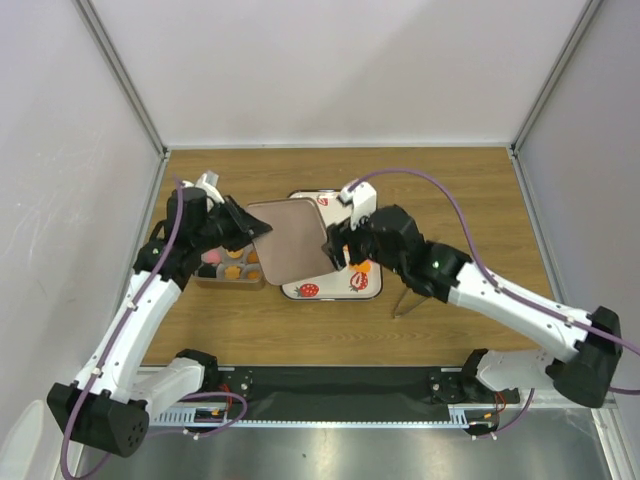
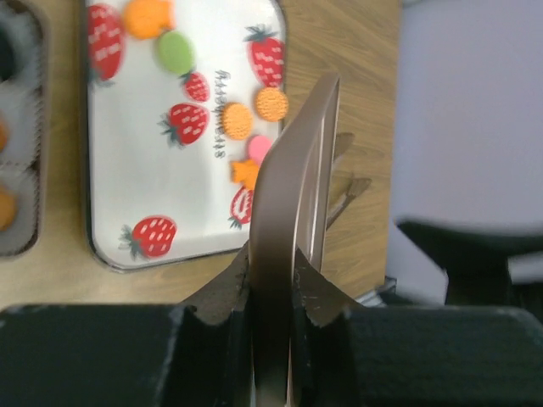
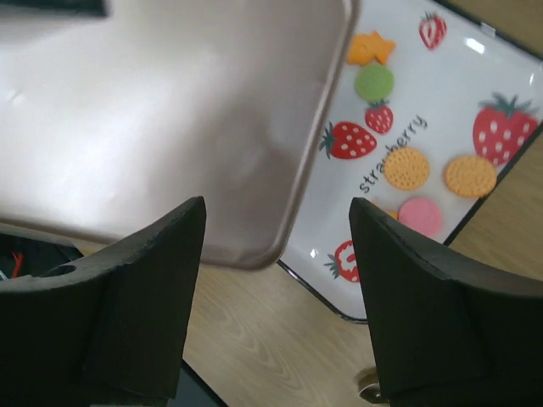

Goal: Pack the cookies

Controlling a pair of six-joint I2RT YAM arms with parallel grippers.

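1. Bronze-brown lid (image 1: 290, 238) hangs tilted above the table (image 1: 450, 190), pinched at its 9 o'clock edge by the left gripper (image 1: 238, 225); the left wrist view shows both fingers (image 2: 327, 301) pressed against the thin rim.
2. Right gripper (image 3: 276, 208) stands spread at the lid's 3 o'clock edge, gripping nothing; whether it touches the lid I cannot tell.
3. Cookies (image 3: 407, 168) lie loose on the strawberry tray (image 3: 475, 85), at 2 o'clock from the lid's lower corner in the right wrist view; orange, green and pink ones show; the compartment box (image 1: 228, 268) sits at 9 o'clock of that tray, partly under the left arm.
4. Likely step: getting the lid clear, perhaps by a handover; keep the left pinch firm until the right fingers close squarely on the rim; hold the lid high enough not to sweep the cookies; a shallow bite on so thin an edge could let it pivot.
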